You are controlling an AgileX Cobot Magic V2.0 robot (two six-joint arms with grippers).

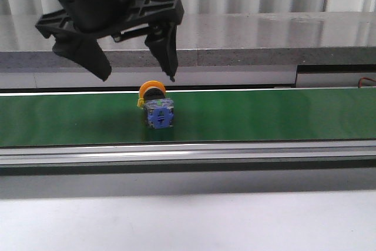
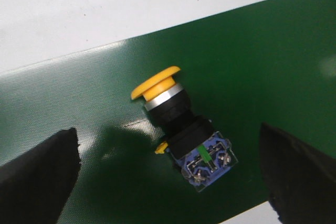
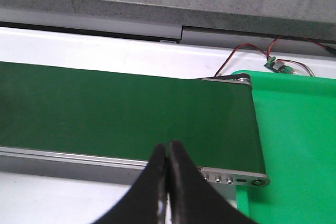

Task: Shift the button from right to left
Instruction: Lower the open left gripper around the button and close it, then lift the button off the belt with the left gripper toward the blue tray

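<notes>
button (image 1: 157, 110) lies on its side on the green belt (image 1: 264, 116) | left gripper (image 1: 138, 69) wide open above it, holding nothing | right gripper (image 3: 168, 182) closed, empty | risk: round button may roll or slip when pinched

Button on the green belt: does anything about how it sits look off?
Yes. The button lies tipped on its side on the green belt, yellow cap pointing sideways, blue block showing. The left gripper hangs open above it, not touching.
</notes>
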